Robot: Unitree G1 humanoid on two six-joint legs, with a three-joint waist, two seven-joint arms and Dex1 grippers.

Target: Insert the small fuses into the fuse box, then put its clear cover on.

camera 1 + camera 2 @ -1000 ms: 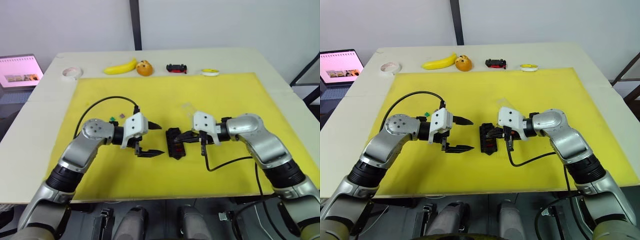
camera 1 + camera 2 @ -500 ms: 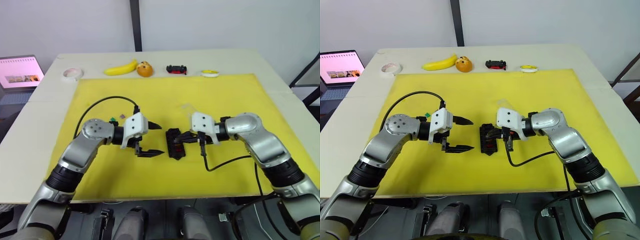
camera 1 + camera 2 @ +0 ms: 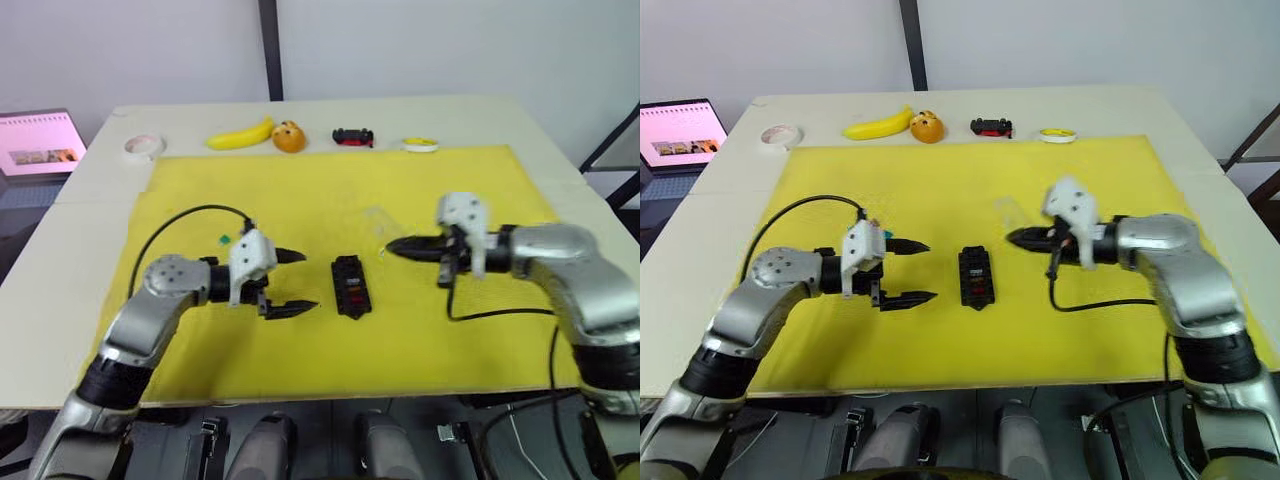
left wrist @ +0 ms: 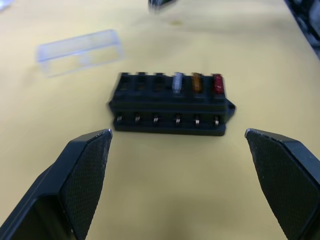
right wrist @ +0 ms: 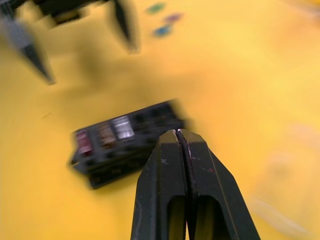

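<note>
Fuse box (image 3: 351, 285) sits dead centre of the yellow mat (image 3: 330, 190), flat on the counter (image 3: 560, 170), and nobody is touching it. In the left wrist view, three fuses are seated at one end of its back row: a pale grey one (image 4: 177, 83), an orange one (image 4: 196, 82) and a red one (image 4: 217, 83). The three slots beside them look empty.

So by my reading we are mid-insertion, roughly halfway through the fuses, with the cover step not yet begun.

Left gripper (image 3: 288, 283) hovers just left of the box in the head view, jaws spread wide and holding nothing. Right gripper (image 3: 397, 246) sits right of centre, apart from the box, its two black fingers pressed together; I can make out nothing between them.

The clear cover (image 4: 80, 46) lies on the mat beyond the box, near the right gripper's tip in the head view (image 3: 376, 217). The loose fuses (image 5: 163, 20) show as small green, purple and teal specks in the upper middle of the right wrist view, and one green chip (image 3: 225, 239) lies on the mat left of centre, close behind the left gripper.

Next move, as I judge it: a gripper goes to those loose chips, pinches one squarely and brings it upright over an empty slot. They are tiny, so alignment will matter, and the box may want steadying.
</note>
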